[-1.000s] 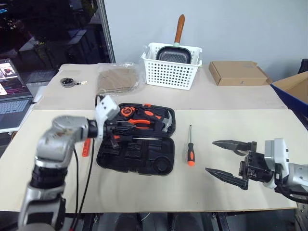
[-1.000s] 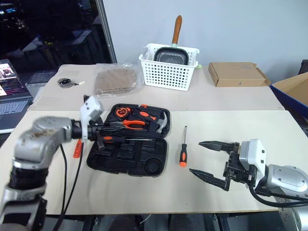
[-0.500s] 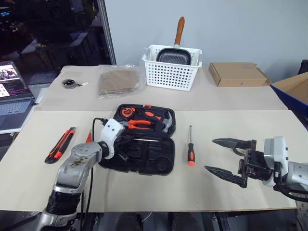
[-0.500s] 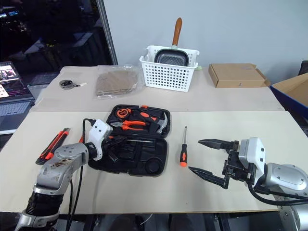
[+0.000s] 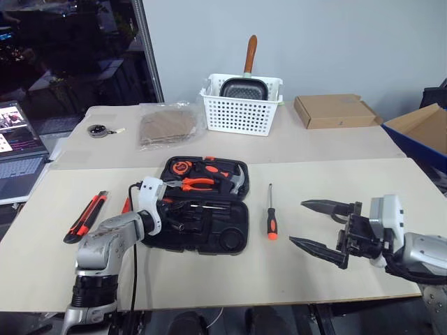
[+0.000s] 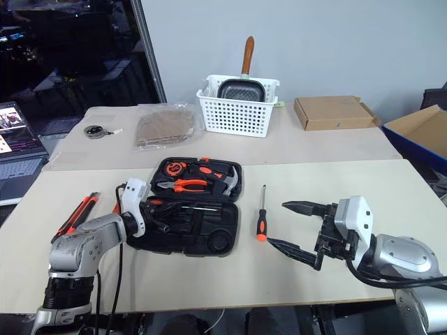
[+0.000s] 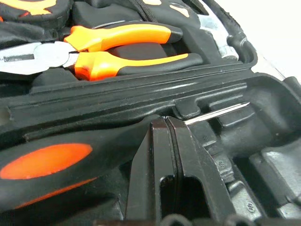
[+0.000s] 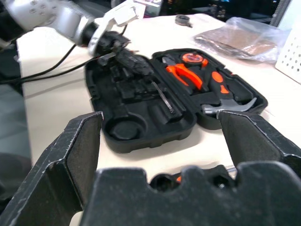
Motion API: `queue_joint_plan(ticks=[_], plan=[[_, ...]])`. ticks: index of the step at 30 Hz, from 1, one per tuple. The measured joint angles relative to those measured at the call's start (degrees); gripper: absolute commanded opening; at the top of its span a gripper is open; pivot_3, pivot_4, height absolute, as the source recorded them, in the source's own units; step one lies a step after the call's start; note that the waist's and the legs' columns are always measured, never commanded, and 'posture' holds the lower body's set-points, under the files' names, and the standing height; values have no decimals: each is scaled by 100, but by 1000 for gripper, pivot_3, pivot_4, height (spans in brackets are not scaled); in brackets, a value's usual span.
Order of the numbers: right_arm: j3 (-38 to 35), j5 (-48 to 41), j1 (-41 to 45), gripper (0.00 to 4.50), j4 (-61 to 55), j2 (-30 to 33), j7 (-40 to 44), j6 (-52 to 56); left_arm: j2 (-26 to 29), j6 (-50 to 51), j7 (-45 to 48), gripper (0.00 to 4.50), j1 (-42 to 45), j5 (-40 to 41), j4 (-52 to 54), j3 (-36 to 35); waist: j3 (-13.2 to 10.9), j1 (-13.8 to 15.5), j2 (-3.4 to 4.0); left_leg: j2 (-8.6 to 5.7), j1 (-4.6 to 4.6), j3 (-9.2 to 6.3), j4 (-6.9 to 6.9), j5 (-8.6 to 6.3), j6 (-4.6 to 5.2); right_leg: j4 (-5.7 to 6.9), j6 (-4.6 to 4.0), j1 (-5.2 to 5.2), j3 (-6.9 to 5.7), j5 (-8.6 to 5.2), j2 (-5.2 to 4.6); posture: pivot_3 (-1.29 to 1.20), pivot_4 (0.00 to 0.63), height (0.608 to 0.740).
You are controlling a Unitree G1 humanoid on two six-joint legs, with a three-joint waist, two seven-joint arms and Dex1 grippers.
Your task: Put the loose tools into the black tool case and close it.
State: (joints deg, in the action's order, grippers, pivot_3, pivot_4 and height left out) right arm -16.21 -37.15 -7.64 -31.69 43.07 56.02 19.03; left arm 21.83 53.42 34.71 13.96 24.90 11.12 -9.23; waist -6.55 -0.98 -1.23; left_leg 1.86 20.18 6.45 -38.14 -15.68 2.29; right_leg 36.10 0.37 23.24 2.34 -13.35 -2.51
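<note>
Black plastic forms the open case [image 5: 202,206] at centre frame, pliers [image 5: 198,183] and hammer [image 5: 236,183] seated inside. The left gripper [image 5: 173,209], closed and empty beside a screwdriver [image 7: 56,160], is held over the case's left recesses. The right gripper [image 5: 323,227] is spread wide and empty at lower right. Another screwdriver [image 5: 271,215] is seen right of the case, a knife [image 5: 86,216] at far left.

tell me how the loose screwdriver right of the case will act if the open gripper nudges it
The screwdriver looks rigid and light. Its rounded handle would probably roll sideways on the flat table, and the thin shaft may pivot if pushed off-centre.
</note>
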Motion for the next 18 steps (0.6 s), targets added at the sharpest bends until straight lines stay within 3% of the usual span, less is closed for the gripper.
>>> queue_joint_plan(ticks=[6, 7, 9, 12, 18], plan=[[537, 596, 471, 4500, -245, 121, -1226, 976, 48, -968, 246, 46, -657, 232, 976, -137, -10, 26, -21, -1, 75, 4, 13, 0, -12, -4, -37, 90, 5, 21, -16, 0, 150, 740], [623, 706, 572, 4500, -309, 163, -1463, 1213, 129, -1088, 351, 438, -685, 271, 1148, -142, -10, 30, -21, -2, 96, 3, 13, 4, -17, -6, -38, 108, 6, 23, -17, 0, 150, 740], [827, 631, 940, 4500, -398, 177, -1951, 2100, 492, -1231, 779, 797, -888, 590, 1570, -250, -11, 15, -23, 2, 98, 2, 13, 2, -23, -4, -42, 114, 6, 25, -15, 0, 150, 740], [958, 201, 1504, 4500, -417, -200, -2773, 3695, 1059, -1358, 1490, 1830, -1130, 1170, 2250, -393, -15, 27, -28, 6, 104, -9, 13, -2, -26, -7, -55, 116, 2, 17, -11, 0, 150, 740], [1090, 47, 2236, 4500, -412, -995, -3865, 5808, 2124, -1299, 2291, 3842, -1274, 2065, 2858, -740, -19, 26, -33, 2, 103, -10, 16, -1, -24, -16, -52, 111, -9, 12, -1, 0, 150, 740]])
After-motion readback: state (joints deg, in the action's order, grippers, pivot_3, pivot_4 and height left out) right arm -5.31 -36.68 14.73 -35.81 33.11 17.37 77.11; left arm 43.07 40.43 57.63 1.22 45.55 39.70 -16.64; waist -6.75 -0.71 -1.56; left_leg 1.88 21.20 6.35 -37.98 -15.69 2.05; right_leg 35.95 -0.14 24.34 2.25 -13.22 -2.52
